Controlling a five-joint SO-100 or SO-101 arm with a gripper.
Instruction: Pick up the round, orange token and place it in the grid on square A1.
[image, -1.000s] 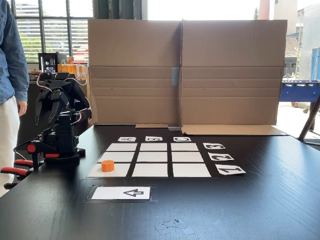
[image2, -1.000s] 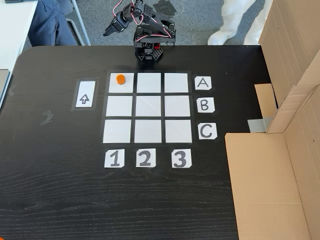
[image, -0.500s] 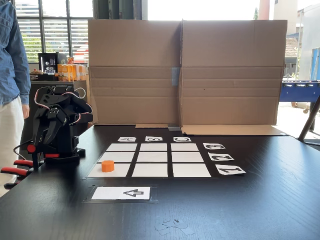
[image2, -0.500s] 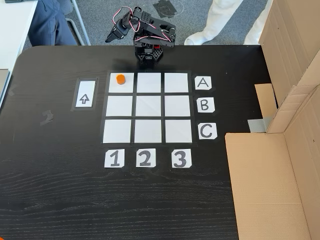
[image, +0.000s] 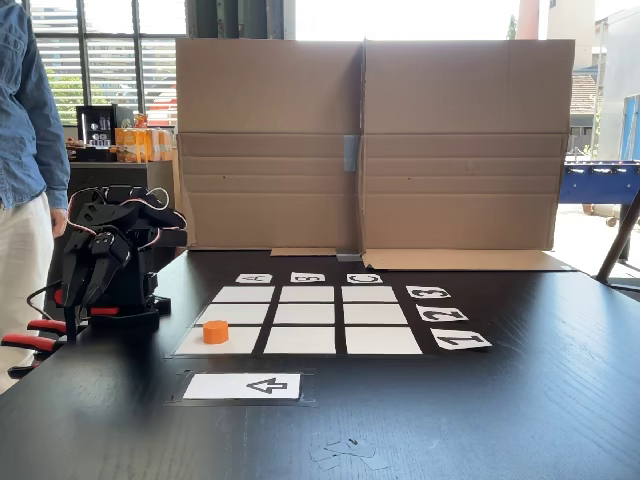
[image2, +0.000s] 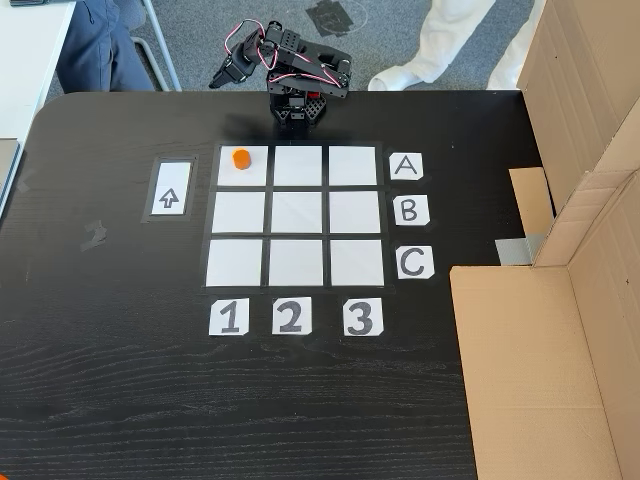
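Folded lower, tool (image2: 222, 76) clears token (image2: 240, 158) beside arrow card (image2: 169, 188).

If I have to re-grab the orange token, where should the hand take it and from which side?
Grip the token across its curved side wall, coming straight down from above. It stands upright and flat-topped in square A1, a short cylinder with bare paper all around, so any finger orientation should fit. The hand is folded back beside the arm's base, off the grid.

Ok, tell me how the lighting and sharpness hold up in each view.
In the fixed view from table level, the windows behind the cardboard blow out white and the black table shows sheen; the token stays sharp. In the fixed view from above, light is even, the grid crisp.
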